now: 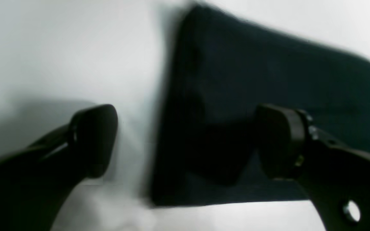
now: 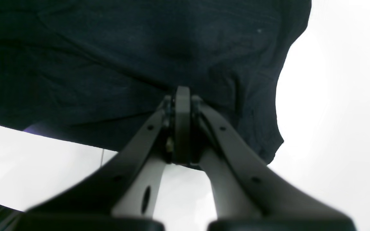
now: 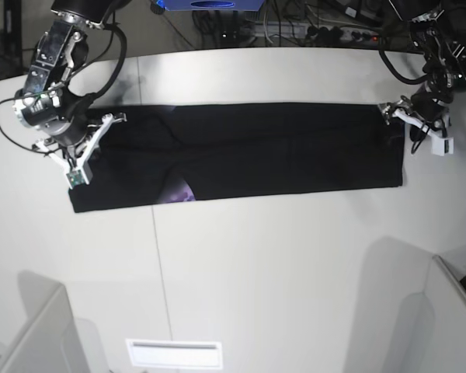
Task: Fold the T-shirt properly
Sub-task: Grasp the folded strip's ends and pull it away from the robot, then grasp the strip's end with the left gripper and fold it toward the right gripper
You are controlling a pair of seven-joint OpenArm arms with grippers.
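large black cloth T-shirt (image 3: 248, 149): folded into a long band across white surface (image 3: 279, 272) | left end effector (image 1: 185, 141): spread wide, empty, above band's end | right end effector (image 2: 182, 96): closed, above T-shirt's other end

left gripper (image 1: 185, 141): black fingers with rounded dark pads, small silver screws, one round hole through the right finger
right gripper (image 2: 182, 96): grey fingers with screw holes and an oval slot
arms: black and silver joints, black cables, white mounts
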